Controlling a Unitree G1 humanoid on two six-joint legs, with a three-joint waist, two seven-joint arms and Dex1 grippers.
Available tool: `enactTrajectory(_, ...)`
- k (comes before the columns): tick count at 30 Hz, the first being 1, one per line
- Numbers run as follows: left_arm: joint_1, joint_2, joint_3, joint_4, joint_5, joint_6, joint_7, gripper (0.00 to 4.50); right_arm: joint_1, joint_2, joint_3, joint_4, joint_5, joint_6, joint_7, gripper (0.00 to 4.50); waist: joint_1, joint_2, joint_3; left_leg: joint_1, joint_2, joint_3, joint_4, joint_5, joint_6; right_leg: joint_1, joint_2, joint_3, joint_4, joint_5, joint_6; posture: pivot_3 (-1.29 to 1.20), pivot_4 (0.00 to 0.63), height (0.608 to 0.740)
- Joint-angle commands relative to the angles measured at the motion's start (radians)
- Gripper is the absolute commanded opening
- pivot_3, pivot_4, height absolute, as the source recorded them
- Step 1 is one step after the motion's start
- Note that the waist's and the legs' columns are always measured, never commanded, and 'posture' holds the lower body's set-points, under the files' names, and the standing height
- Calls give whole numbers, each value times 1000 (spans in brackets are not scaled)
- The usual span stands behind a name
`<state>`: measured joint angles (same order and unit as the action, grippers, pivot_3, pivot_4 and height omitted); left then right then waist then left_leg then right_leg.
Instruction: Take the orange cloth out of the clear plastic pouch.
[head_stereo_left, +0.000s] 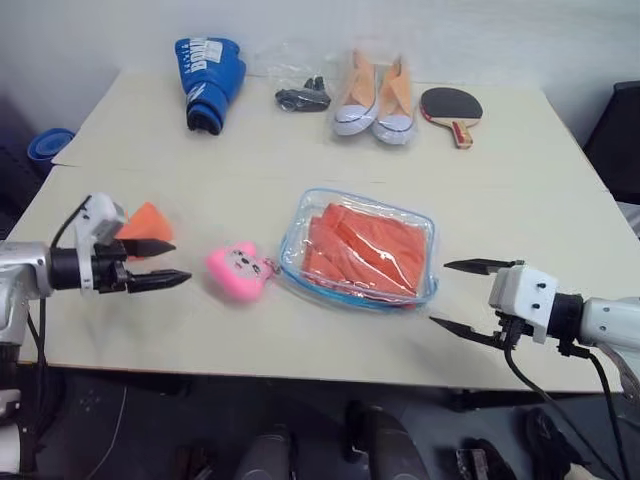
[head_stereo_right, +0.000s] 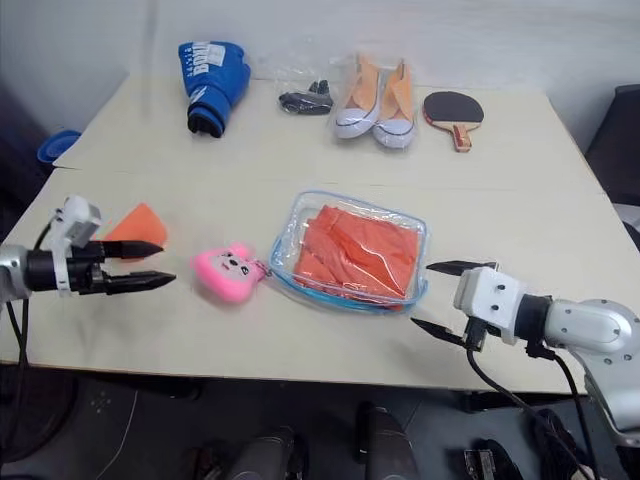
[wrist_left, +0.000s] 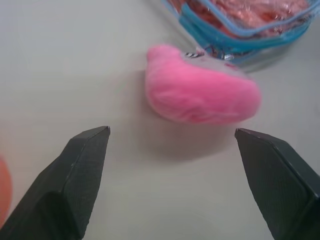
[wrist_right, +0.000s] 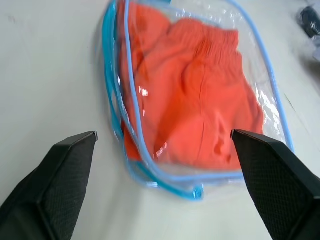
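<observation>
Head view: soft orange cloth (head_stereo_left: 365, 250) sits folded inside clear plastic pouch w/ blue edging (head_stereo_left: 425, 262), mid surface (head_stereo_left: 520, 170).

L wrist view: left claw (wrist_left: 172, 145) spread, empty, facing pink plush charm (wrist_left: 200, 92).

R wrist view: right claw (wrist_right: 165, 142) spread, empty, near pouch.

Risk: the slick plastic could slide, or a claw might pinch the charm instead.

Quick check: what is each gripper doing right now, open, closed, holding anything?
Left gripper: open, holding nothing, beside the pink plush charm.
Right gripper: open, holding nothing, near the clear plastic pouch.
</observation>
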<state>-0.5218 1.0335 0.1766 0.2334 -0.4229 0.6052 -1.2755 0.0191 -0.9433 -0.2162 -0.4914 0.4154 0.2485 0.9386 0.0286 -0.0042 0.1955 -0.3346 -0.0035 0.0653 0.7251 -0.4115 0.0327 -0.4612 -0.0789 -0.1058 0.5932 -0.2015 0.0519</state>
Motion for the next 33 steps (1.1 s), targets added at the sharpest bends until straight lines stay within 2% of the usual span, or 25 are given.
enactTrajectory(1, -150, -4, -80, -107, -1, -47, -67, 4249, -19, 25, -41, -130, 169, 166, -63, 4464, 4, 0, 0, -1, 0, -1, 0, 0, 0, 0, 0, -1, 0, 0, 0, 0, 150, 740)
enactTrajectory(5, -252, -69, -199, -213, 50, -142, -86, 4249, -41, 43, -35, -209, 299, 300, -124, 4464, -1, 0, 0, 0, -2, 1, 0, 0, 1, 0, 1, 0, -1, 0, 0, 0, 150, 740)
enactTrajectory(8, -287, -152, -322, -268, 182, -355, -69, 4249, -56, 65, -22, -252, 355, 362, -180, 4464, -2, 0, 0, 0, -1, 2, 0, 0, 1, 0, 2, 1, -1, 0, 0, 0, 150, 740)
enactTrajectory(14, -266, -243, -485, -156, 412, -725, -31, 4249, -46, 76, -21, -284, 368, 397, -230, 4464, -5, 0, 0, 1, 0, 4, -1, 0, 1, -1, 6, 2, 0, 0, 0, 0, 150, 740)
enactTrajectory(19, -302, -318, -508, -9, 532, -877, 99, 4249, -26, 80, -29, -296, 358, 403, -251, 4464, 0, 0, 0, 0, -1, 4, -1, 0, 2, -1, 6, 2, 0, 0, 0, 0, 150, 740)
enactTrajectory(27, -325, -374, -483, 81, 526, -915, 136, 4249, 4, 67, -42, -302, 351, 395, -243, 4464, 1, -1, 0, -1, -1, 3, 0, 0, 5, 0, 3, 2, -1, 1, 2, 0, 150, 740)
enactTrajectory(30, -324, -384, -482, 84, 522, -915, 133, 3645, 7, 67, -37, -299, 340, 388, -238, 4500, 0, -1, 0, -1, -1, 2, 0, 0, 5, 0, 3, 2, -1, 1, 2, 0, 150, 740)
enactTrajectory(33, -324, -395, -481, 84, 522, -910, 135, 2733, 2, 69, -31, -296, 333, 388, -239, 4500, 0, -1, 0, -1, -1, 2, 0, 0, 5, 0, 3, 2, -1, 1, 2, 0, 150, 740)
